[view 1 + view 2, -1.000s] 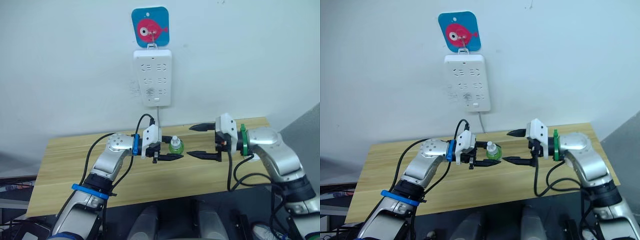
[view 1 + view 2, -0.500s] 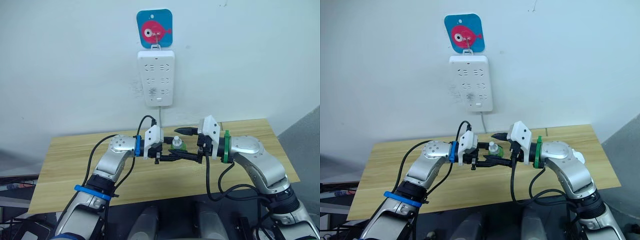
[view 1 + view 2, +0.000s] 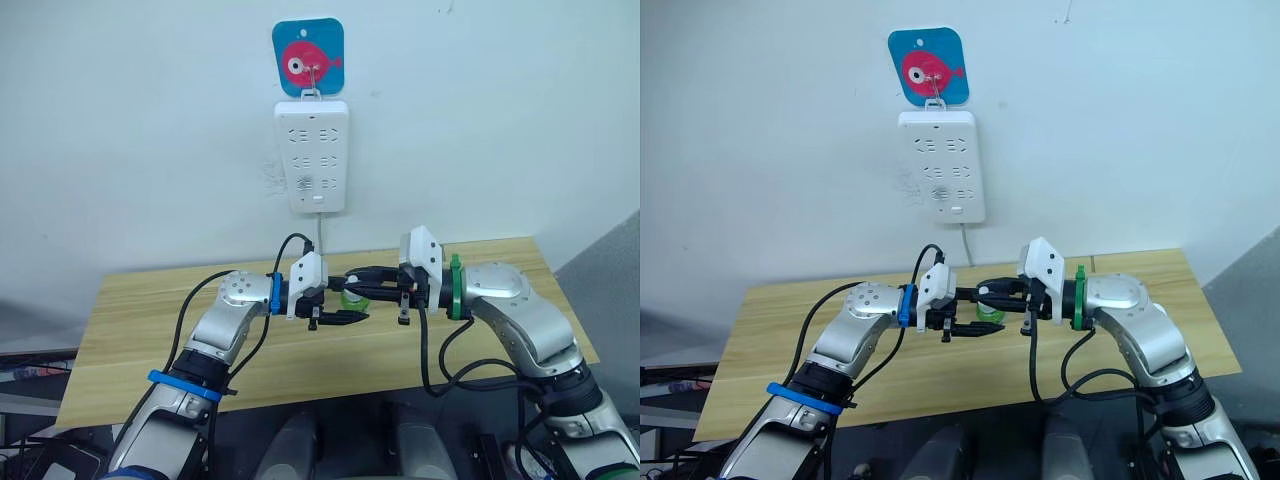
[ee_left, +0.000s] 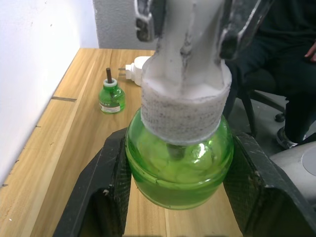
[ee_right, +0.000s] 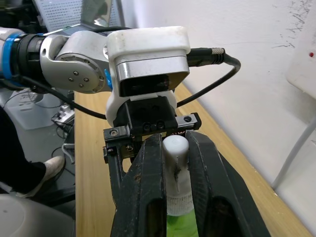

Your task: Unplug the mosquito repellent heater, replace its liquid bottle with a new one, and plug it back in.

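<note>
1. Left gripper (image 4: 180, 197) is closed on the round green translucent liquid bottle (image 4: 178, 163), one black finger on each side of its belly, holding it in the air above the light wooden table (image 3: 150, 320).
2. Right gripper (image 5: 175, 163) is clamped narrowly on the same bottle's white ribbed cap (image 4: 185, 108); both fingers press the cap's sides.
3. Small white rounded plastic mosquito repellent heater (image 4: 138, 69) lies unplugged on the table towards its far end. Just beside it stands a second green bottle with a bare dark wick (image 4: 111, 96), its cap off.
4. Tall white multi-socket power strip (image 3: 312, 155) hangs on the wall under a blue square hook plate with a pink fish (image 3: 308, 55); its sockets look unoccupied.
5. Handling, judged: the bottle is likely light, rigid and smooth, so it could spin in the fingers. A grip across the widest part of the belly suits it. The cap's ribbing gives purchase for twisting.
6. Risk, judged: once uncapped, the wick is fragile and the liquid may spill if the bottle is tilted.
7. Heater: probably light hard plastic; best held by the body sides, clear of the prongs.
</note>
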Robot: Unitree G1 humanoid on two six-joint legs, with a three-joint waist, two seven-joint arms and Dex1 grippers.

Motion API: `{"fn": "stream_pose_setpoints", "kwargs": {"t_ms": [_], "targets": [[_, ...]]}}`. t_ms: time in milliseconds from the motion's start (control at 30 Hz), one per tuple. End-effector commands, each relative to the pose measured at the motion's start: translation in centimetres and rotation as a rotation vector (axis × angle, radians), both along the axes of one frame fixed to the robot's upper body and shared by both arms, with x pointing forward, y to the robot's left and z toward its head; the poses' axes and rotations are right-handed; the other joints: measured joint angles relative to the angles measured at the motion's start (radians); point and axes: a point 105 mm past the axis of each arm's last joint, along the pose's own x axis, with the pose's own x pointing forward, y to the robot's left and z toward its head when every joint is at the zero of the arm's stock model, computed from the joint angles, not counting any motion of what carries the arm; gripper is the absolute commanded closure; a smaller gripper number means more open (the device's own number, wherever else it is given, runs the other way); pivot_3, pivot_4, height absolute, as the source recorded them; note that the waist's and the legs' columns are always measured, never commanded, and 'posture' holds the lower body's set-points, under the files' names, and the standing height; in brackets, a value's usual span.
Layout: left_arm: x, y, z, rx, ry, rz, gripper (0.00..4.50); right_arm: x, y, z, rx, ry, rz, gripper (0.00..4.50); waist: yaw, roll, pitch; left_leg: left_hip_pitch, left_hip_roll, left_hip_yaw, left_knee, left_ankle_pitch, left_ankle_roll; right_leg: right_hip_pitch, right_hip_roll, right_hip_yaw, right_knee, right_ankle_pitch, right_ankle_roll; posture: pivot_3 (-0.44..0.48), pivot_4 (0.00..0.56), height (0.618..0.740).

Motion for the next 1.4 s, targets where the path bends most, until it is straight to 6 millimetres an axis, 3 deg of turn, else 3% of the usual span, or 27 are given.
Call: {"fn": "stream_pose_setpoints", "kwargs": {"t_ms": [33, 67, 267, 467, 700, 800, 1133, 1167, 1400], "targets": [[-0.6, -0.4, 1.2, -0.022, -0.047, -0.046, 2.28, 0.2, 0.0, 1.2, 0.005, -0.033, 0.070, 4.22, 0.000, 0.000, 0.000, 0.000, 0.000, 0.000, 0.000, 0.000, 0.000, 0.000, 0.000, 0.000, 0.000, 0.000, 0.000, 0.072, 0.172, 0.740], [-0.6, -0.4, 1.2, -0.022, -0.047, -0.045, 2.28, 0.4, -0.1, 1.4, 0.004, -0.031, 0.075, 4.22, 0.000, 0.000, 0.000, 0.000, 0.000, 0.000, 0.000, 0.000, 0.000, 0.000, 0.000, 0.000, 0.000, 0.000, 0.000, 0.076, 0.172, 0.740], [-0.5, -0.2, 1.2, -0.029, -0.046, -0.023, 2.28, -0.3, -0.7, 1.1, -0.004, 0.013, 0.102, 2.16, 0.003, 0.000, 0.000, 0.000, 0.000, -0.001, 0.000, 0.000, 0.000, 0.000, 0.000, 0.000, 0.000, 0.000, 0.000, 0.086, 0.176, 0.740], [-0.3, -0.2, 1.2, -0.035, -0.044, -0.009, 2.28, -0.1, -0.7, 0.9, 0.023, -0.001, 0.020, 0.05, 0.002, 0.000, 0.000, 0.000, 0.000, 0.000, 0.000, 0.000, 0.000, 0.000, 0.000, 0.000, 0.000, 0.000, 0.000, 0.081, 0.177, 0.740], [0.0, -0.3, 1.2, -0.032, -0.050, -0.008, 2.28, -0.4, -0.1, 0.5, 0.053, 0.007, -0.031, 0.02, 0.003, 0.000, 0.000, 0.000, 0.000, 0.000, 0.000, 0.000, 0.000, 0.000, 0.000, 0.000, 0.000, 0.000, 0.000, 0.062, 0.177, 0.740], [0.2, -0.2, 1.2, -0.027, -0.052, -0.008, 2.28, -0.6, -0.1, 0.3, 0.049, 0.019, -0.029, 0.58, 0.002, 0.000, 0.000, 0.000, 0.000, -0.001, 0.000, 0.000, 0.000, 0.000, 0.000, 0.000, 0.000, 0.000, 0.000, 0.062, 0.177, 0.740], [0.1, 0.0, 0.9, -0.015, -0.049, -0.013, 2.28, -0.5, 0.1, -0.1, 0.035, 0.022, -0.020, 4.06, 0.001, 0.000, 0.000, 0.000, 0.000, 0.000, 0.000, 0.000, 0.000, 0.000, 0.000, 0.000, 0.000, 0.000, 0.000, 0.060, 0.183, 0.740], [0.1, 0.0, 0.9, -0.015, -0.049, -0.012, 2.28, -0.5, 0.1, -0.1, 0.032, 0.020, -0.018, 4.24, 0.001, 0.000, 0.000, 0.000, 0.000, -0.001, 0.000, 0.000, 0.000, 0.000, 0.000, 0.000, 0.000, 0.000, 0.000, 0.060, 0.183, 0.740], [-0.7, -0.2, 1.1, -0.022, -0.051, -0.038, 2.28, -0.8, 0.3, 0.2, 0.017, 0.022, 0.062, 4.24, 0.001, 0.000, 0.000, 0.000, 0.000, -0.001, 0.000, 0.000, 0.000, 0.000, 0.000, 0.000, 0.000, 0.000, 0.000, 0.084, 0.188, 0.740]]}}
